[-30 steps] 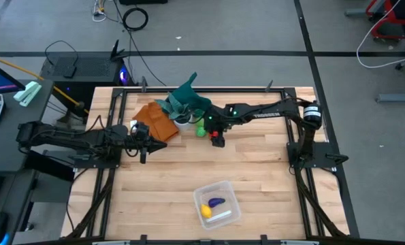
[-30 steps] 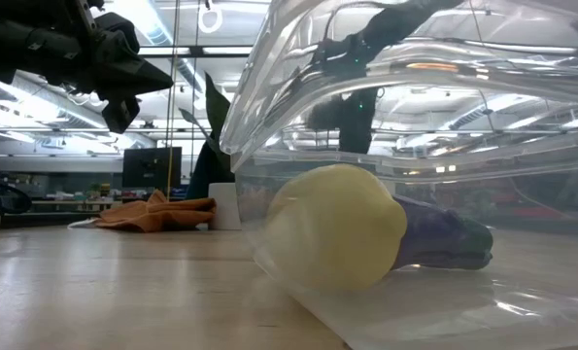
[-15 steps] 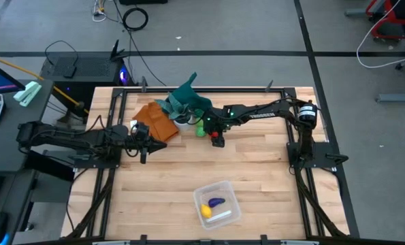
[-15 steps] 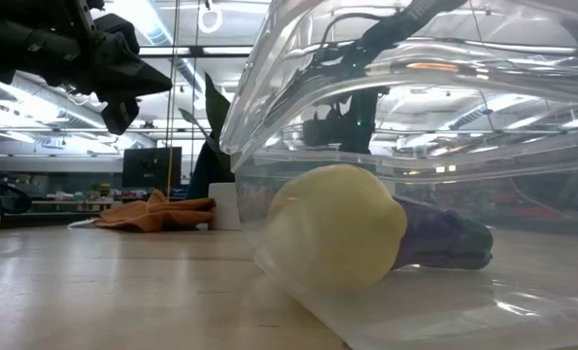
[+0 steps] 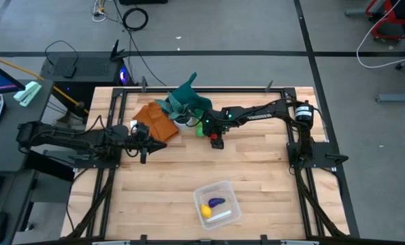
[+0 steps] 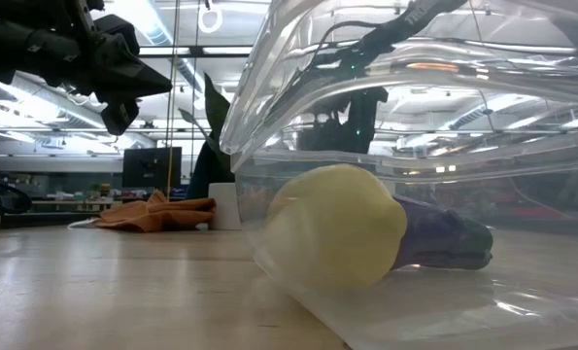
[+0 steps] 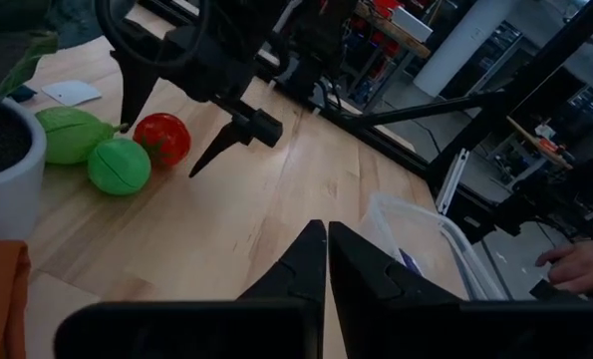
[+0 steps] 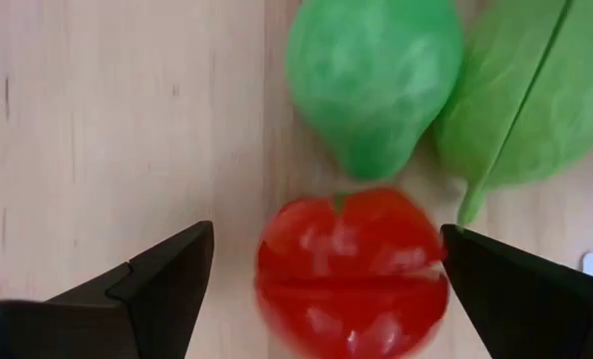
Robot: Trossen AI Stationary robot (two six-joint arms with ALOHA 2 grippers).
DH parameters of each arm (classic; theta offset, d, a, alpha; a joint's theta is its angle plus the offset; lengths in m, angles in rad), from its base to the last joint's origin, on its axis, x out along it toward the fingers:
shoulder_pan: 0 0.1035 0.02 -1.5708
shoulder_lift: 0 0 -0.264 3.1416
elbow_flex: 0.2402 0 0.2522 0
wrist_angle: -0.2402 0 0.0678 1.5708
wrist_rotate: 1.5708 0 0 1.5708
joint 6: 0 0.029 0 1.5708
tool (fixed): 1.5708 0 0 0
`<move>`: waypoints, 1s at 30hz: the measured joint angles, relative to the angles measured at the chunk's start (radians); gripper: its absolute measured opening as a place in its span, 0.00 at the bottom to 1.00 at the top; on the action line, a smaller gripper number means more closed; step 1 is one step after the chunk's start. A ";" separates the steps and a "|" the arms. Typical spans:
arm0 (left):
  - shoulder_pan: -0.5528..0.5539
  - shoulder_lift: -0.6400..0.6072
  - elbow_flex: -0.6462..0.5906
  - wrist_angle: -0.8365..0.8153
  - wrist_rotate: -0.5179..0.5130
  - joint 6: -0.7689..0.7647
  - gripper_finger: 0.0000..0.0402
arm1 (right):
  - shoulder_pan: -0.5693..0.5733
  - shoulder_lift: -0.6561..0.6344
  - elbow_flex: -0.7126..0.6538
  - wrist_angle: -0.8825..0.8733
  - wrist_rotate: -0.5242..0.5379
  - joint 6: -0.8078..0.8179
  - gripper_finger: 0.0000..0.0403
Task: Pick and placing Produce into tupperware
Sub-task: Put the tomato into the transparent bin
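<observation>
My right gripper (image 5: pixel 217 138) is open, pointing down over the red toy fruit (image 8: pixel 351 264), which rests on the table with one finger on each side of it. Two green toys (image 8: pixel 376 80) (image 8: pixel 520 110) lie just beyond it, near the white pot (image 5: pixel 183 123). The clear tupperware (image 5: pixel 217 204) sits near the table's near edge. Inside it are the yellow toy (image 5: pixel 205 210) and the purple toy (image 5: pixel 216 201), both also seen in the low view. My left gripper (image 7: pixel 326 261) is shut and waits above the table's left side, touching nothing.
The white pot with teal-green leaves (image 5: pixel 186 99) and an orange-brown cloth (image 5: pixel 154 120) lie at the far edge, left of the green toys. Bare wood stretches between the toys and the tupperware. A person's hand (image 7: pixel 580 264) shows beyond the table.
The right arm's wrist has moved down over the toys, and its gripper stays above the red toy. The red toy, the green toys and the tupperware have kept their places.
</observation>
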 joint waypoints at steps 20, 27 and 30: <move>0.000 0.000 0.000 -0.006 0.000 0.000 0.06 | 0.000 0.005 0.000 -0.005 0.003 0.001 0.65; 0.000 0.000 0.000 -0.006 0.000 0.000 0.03 | 0.000 0.001 0.000 -0.010 0.003 0.002 0.60; 0.000 0.000 0.000 -0.006 0.000 0.000 0.03 | 0.001 -0.008 0.000 -0.020 0.003 0.002 0.59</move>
